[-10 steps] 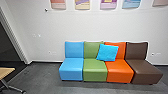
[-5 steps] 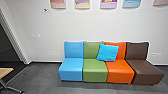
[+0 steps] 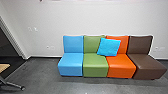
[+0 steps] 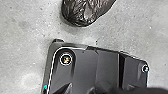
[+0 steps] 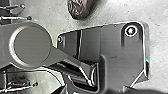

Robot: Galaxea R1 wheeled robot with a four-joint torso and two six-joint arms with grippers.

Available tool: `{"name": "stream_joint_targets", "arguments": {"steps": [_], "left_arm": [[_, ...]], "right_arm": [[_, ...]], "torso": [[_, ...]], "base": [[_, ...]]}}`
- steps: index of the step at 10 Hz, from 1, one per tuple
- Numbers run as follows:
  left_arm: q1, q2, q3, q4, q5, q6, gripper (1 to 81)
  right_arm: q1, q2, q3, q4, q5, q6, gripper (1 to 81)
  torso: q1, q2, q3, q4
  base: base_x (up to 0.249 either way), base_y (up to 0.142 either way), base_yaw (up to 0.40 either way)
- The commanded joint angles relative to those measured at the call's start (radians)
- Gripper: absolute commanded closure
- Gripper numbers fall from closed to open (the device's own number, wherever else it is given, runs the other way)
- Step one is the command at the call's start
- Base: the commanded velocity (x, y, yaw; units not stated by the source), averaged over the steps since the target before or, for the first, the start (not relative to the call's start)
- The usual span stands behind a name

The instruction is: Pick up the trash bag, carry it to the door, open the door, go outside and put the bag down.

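While a white wall (image 3: pixel 100 20) closes off the space ahead of both grippers, a grey floor (image 3: pixel 45 68) runs up to it, and a row of four seats stands in the way against the wall: blue (image 3: pixel 70 64), green (image 3: pixel 95 66), orange (image 3: pixel 121 66) and brown (image 3: pixel 147 62), counting from the left gripper's side towards the right gripper's. A dark opening (image 3: pixel 7 43) lies ahead on the left gripper's side, with a table (image 3: pixel 3 67) nearer on that same side, its foot (image 3: pixel 15 85) reaching out over the floor. A bright blue cushion (image 3: pixel 109 47) leans across the green and orange backs.

Both wrist views show the bag (image 4: pixel 83 12), dark, shiny and crumpled, beyond the robot's plate (image 4: pixel 107 61), with a gap between the two. The right wrist view, unlike the left one, also takes in thin bars (image 5: pixel 16 18) with dark tips, near the robot's jointed arm (image 5: pixel 31 46).

The bag is cut off, so I cannot tell whether it rests on the floor or hangs from something. Nor can I tell whether the left gripper or the right gripper is spread, pressed together or pinching anything. The table is mostly cut off, and the opening's inside is too dark to read.
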Motion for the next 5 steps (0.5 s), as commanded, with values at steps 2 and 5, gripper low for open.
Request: {"name": "stream_joint_targets", "arguments": {"steps": [2,5], "left_arm": [[-0.134,-0.017,-0.007,-0.069,0.124,-0.006,1.0],[-0.168,-0.008,-0.004,-0.089,0.136,-0.006,1.0]], "right_arm": [[0.022,-0.085,0.074,0.011,-0.062,-0.001,1.0],[0.025,-0.112,0.097,0.011,-0.062,-0.001,1.0]], "torso": [[0.082,-0.129,-0.007,0.0],[0.15,-0.237,-0.01,0.0]], "base": [[0.0,0.0,0.0],[0.0,0.0,0.0]]}}
